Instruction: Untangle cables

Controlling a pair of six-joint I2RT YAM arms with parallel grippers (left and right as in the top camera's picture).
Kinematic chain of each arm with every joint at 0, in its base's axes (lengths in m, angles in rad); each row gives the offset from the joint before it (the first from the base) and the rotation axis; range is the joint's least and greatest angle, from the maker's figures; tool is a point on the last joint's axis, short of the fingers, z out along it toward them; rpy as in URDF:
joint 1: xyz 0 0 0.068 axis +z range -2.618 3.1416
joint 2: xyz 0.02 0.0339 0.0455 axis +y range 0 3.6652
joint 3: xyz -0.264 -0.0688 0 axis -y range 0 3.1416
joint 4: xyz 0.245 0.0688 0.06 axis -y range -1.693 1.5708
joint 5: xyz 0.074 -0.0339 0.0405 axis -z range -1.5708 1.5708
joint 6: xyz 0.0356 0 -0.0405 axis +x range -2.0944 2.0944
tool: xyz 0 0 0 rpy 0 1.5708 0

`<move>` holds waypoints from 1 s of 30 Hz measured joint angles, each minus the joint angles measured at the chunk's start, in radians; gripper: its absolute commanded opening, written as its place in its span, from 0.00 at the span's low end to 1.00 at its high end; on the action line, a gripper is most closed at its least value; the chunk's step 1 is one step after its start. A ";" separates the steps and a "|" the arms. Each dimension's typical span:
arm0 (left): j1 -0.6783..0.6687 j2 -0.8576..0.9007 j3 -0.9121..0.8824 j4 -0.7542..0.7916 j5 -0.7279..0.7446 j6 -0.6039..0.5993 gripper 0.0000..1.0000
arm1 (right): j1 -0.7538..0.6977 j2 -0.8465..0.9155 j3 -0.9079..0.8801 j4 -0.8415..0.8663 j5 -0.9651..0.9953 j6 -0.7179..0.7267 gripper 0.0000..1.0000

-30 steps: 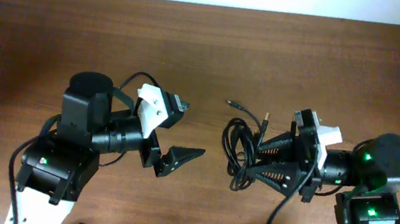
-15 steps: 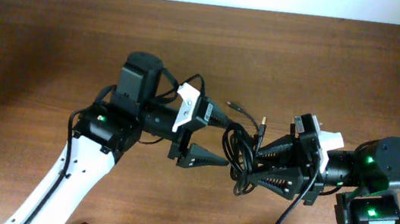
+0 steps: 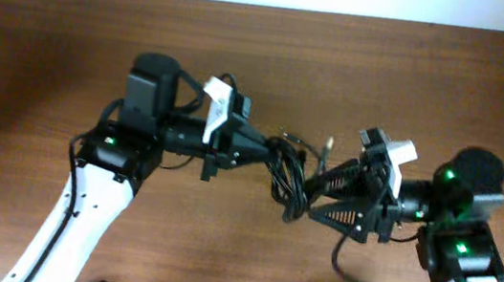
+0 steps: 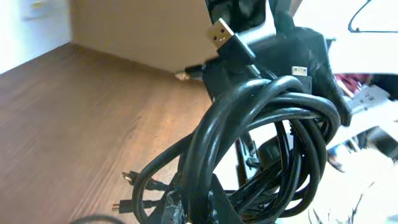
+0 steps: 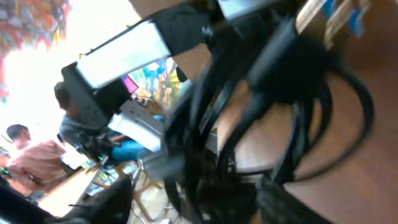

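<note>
Progress check. The thin black flexible cables (image 3: 288, 176) hang as 1 knotted bundle between the 2 arms, held up off the brown wooden worktop (image 3: 50, 58) as far as I can tell. The left wrist view shows several loops (image 4: 261, 118) threaded through one another; a gold-tipped flat plug (image 4: 222, 34) sticks out at the top; 2 small plugs dangle low.

Left gripper (image 3: 265, 150): fingers drawn together on a strand at the bundle's left edge.

Right gripper (image 3: 310, 198): fingers flank the right edge and look open, not clamped on it; the right wrist view is too blurred for me to confirm.

My judgement: no cable is separated yet; none lies alone on the worktop; the task is near its start. Only the left side of the tangle is held; easing the loops apart, freeing each plug and laying the cables out singly are all left to do.
</note>
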 measured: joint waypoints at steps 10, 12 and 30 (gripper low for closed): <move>0.153 -0.144 0.000 -0.262 -0.456 -0.183 0.00 | 0.029 0.114 0.003 -0.192 0.349 0.021 0.79; 0.153 -0.161 0.000 -0.311 -0.598 -0.235 0.00 | 0.103 0.074 0.003 -0.199 0.492 0.003 0.78; -0.114 -0.162 0.000 -0.374 -0.830 -0.404 0.99 | 0.390 0.068 0.003 -0.212 0.938 -0.023 0.04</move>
